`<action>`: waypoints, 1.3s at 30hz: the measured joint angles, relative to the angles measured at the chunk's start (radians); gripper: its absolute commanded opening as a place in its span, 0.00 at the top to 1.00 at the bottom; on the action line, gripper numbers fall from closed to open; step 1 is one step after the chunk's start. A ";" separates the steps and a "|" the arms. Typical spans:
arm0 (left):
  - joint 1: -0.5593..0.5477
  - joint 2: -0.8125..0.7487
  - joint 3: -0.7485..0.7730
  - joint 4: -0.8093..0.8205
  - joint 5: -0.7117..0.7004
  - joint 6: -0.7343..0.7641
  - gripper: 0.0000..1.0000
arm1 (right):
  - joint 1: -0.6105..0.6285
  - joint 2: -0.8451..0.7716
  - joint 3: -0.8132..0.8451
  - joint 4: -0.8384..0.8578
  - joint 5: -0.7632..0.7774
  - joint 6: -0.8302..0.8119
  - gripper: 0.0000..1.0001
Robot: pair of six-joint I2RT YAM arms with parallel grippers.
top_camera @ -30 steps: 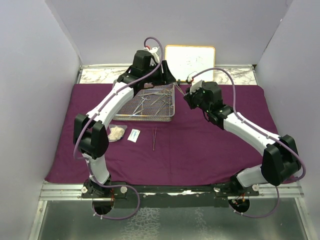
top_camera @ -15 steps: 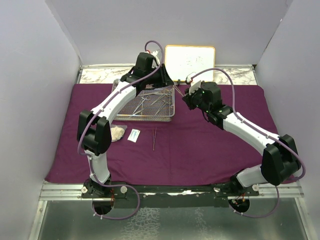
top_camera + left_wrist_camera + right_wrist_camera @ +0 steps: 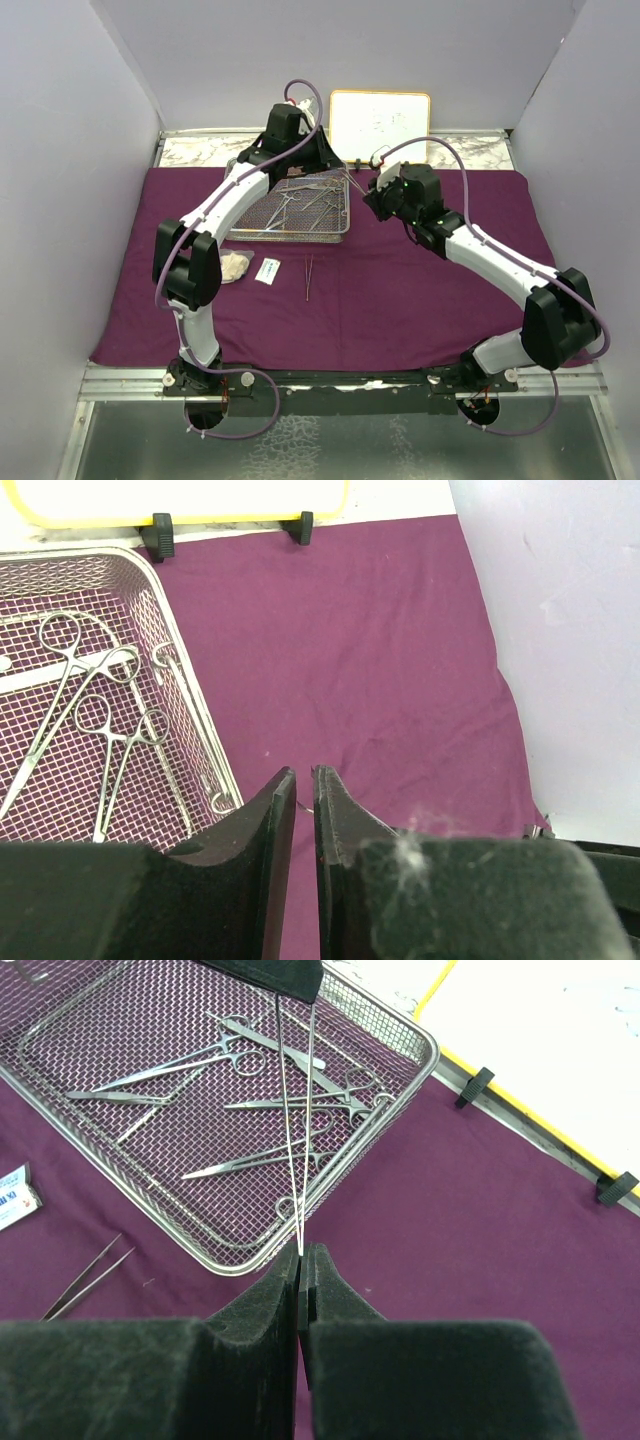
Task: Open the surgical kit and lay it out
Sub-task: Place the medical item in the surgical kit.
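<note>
The slim steel forceps (image 3: 300,1215) are held in the air above the right edge of the rectangular silver wire-mesh tray (image 3: 290,236), spanning both grippers. The right gripper (image 3: 302,1255) is clamped on their joined end. The left gripper (image 3: 304,780), jaws almost together, is still closing on the 2 spread tips. The tray, with steel clamps (image 3: 100,730) inside, sits on the large dark purple cloth wrap (image 3: 400,300).

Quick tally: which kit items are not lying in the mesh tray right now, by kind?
Forceps: 2, the loose forceps on the cloth and the held forceps in the right gripper
Gauze: 1
White packet: 1
Total: 4
</note>
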 measured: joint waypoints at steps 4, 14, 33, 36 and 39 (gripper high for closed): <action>0.000 0.000 -0.002 0.002 0.007 0.000 0.89 | 0.000 0.006 0.000 -0.003 -0.001 0.000 0.99; 0.002 0.000 -0.008 0.008 0.021 0.014 1.00 | 0.000 0.008 0.000 -0.009 -0.005 0.001 0.99; -0.008 -0.003 -0.050 0.035 0.036 0.303 1.00 | 0.000 0.062 0.043 -0.092 -0.089 -0.004 0.69; -0.008 -0.006 -0.074 0.045 0.039 0.352 1.00 | 0.000 0.062 0.043 -0.099 -0.095 -0.006 0.64; -0.008 -0.016 -0.108 0.058 0.042 0.400 1.00 | 0.000 0.062 0.043 -0.102 -0.098 -0.011 0.62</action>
